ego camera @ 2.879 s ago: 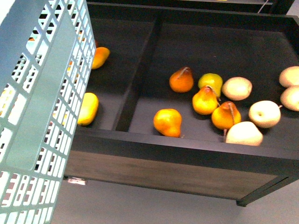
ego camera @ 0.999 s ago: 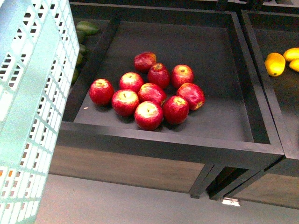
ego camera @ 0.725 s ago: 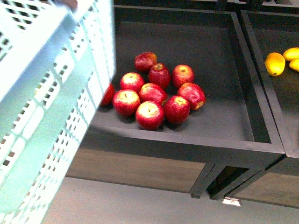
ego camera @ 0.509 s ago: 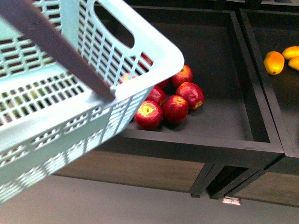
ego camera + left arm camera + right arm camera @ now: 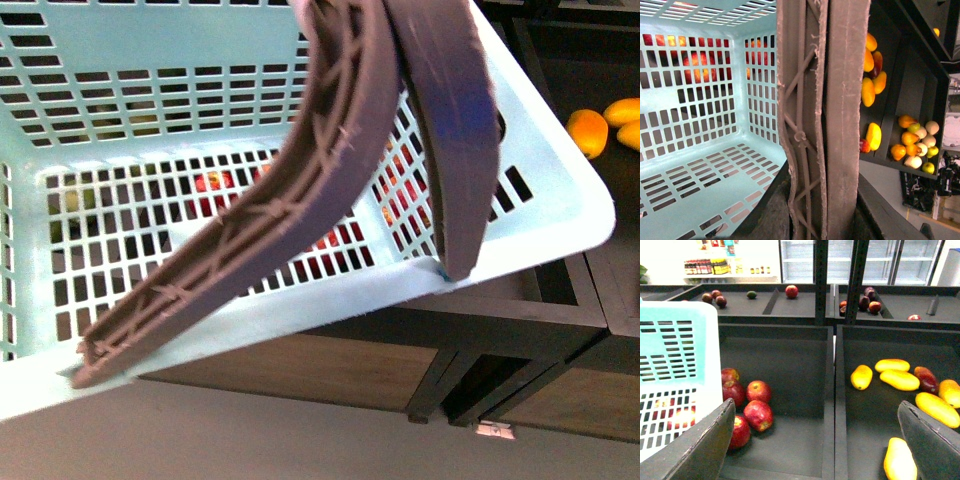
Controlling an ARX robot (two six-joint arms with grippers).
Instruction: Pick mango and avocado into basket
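The teal basket (image 5: 200, 120) fills most of the front view, hanging tilted with its two brown handles (image 5: 330, 190) pressed together. My left gripper (image 5: 817, 212) is shut on those handles; the basket's inside (image 5: 700, 165) is empty. Several yellow mangoes (image 5: 861, 376) lie in the right bin, and also show in the front view (image 5: 587, 134) and the left wrist view (image 5: 873, 136). My right gripper (image 5: 817, 445) is open and empty above the divider between the apple bin and the mango bin. A small dark-green avocado (image 5: 751, 294) lies on the far shelf.
Red apples (image 5: 758, 414) lie in the dark bin beside the basket (image 5: 675, 370) and show through its slots (image 5: 212, 182). Red-and-yellow mangoes (image 5: 926, 378) lie among the yellow ones. Pears and pale fruit (image 5: 914, 142) fill a further bin. Black bin walls (image 5: 835, 390) divide the shelf.
The basket has swung from the left edge across the front view and tilted, so its open top and handles now face the camera and cover the apples.
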